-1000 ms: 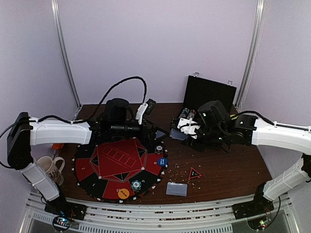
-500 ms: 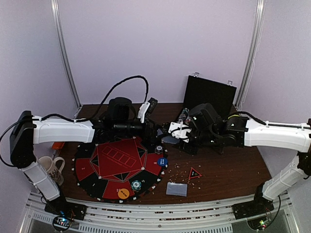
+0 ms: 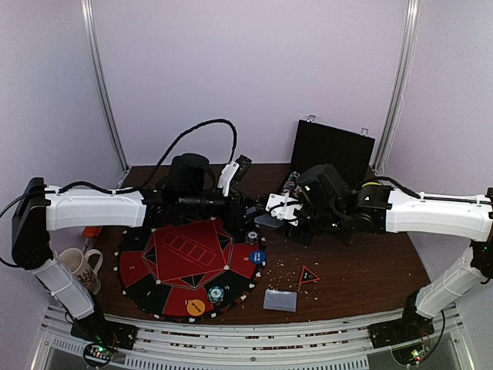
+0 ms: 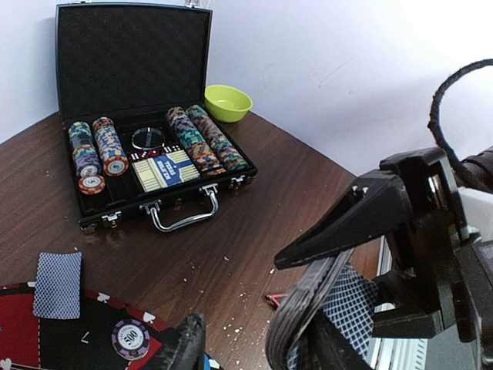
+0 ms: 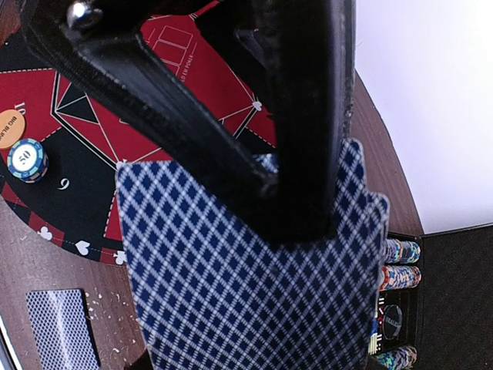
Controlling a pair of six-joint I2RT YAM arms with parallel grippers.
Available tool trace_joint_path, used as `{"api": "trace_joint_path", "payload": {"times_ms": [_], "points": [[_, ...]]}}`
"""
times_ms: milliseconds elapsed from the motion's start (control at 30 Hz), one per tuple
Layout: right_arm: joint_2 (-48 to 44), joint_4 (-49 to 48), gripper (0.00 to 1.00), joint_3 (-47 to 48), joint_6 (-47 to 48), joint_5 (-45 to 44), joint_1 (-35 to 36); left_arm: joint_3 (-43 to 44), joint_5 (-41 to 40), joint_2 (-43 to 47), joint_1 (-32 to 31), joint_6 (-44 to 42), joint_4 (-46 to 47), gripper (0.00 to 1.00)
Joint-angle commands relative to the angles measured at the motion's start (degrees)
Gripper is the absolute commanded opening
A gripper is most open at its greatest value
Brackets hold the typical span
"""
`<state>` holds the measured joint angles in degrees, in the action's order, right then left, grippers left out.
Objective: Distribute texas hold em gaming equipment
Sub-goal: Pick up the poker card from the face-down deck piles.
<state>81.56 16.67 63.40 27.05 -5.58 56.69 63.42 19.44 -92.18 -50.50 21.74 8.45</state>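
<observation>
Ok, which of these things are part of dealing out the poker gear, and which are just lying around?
Job: fanned cards, card on table, striped chip, blue disc, orange disc, red triangle, black case.
Lying about: mug, yellow bowl.

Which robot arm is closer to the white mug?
Left. The left arm passes right beside the mug at the table's left edge. The right arm comes in from the opposite side, far across the poker mat.
</observation>
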Motion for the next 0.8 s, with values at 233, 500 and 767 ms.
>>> {"api": "trace_joint_path", "payload": {"times_ms": [233,500,767], "points": [[-1.8,-0.9,0.50,0.0,0.5,-2.2,0.4,0.3,-0.2,3.2,0.6,-2.0,-2.4,0.36],[-1.4,-1.1,0.50,0.1,0.8,-2.4,0.4,1.1,3.2,2.8,0.5,-2.7,-3.4,0.19],[-1.5,-0.9,0.50,-0.2,1.0,-3.2,0.4,1.7,1.0,4.8,0.5,-4.1,-5.4,0.05]]}}
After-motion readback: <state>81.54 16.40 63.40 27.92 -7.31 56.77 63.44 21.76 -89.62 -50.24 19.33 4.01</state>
